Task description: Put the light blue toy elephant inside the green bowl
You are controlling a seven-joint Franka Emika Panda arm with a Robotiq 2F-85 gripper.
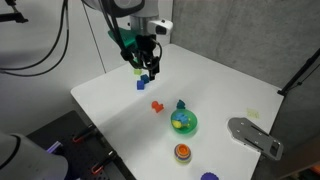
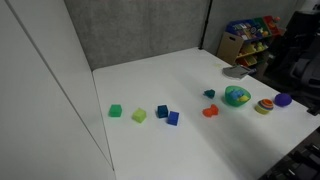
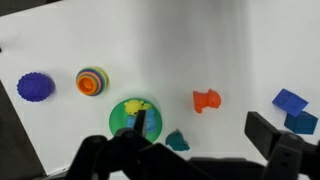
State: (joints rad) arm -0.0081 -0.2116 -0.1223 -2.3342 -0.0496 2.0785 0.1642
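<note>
- Across the white table (image 1: 120, 95), I record every coloured item lying free of the arm.
- Over the middle part, the gripper (image 1: 150, 66) hangs well above 2 dark blue cubes (image 1: 145, 80). In the wrist view its fingers (image 3: 265, 132) stand wide apart, holding nothing.
- Well apart from the gripper, the green bowl (image 1: 193, 124) sits between a teal toy (image 1: 181, 104) and an orange-red round object (image 1: 182, 151).
- The light blue toy elephant (image 2: 237, 94) appears as a pale blue patch inside the bowl, beside a yellow piece. Its shape is too small to confirm.
- 1 red toy (image 1: 156, 106) lies near the bowl.
</note>
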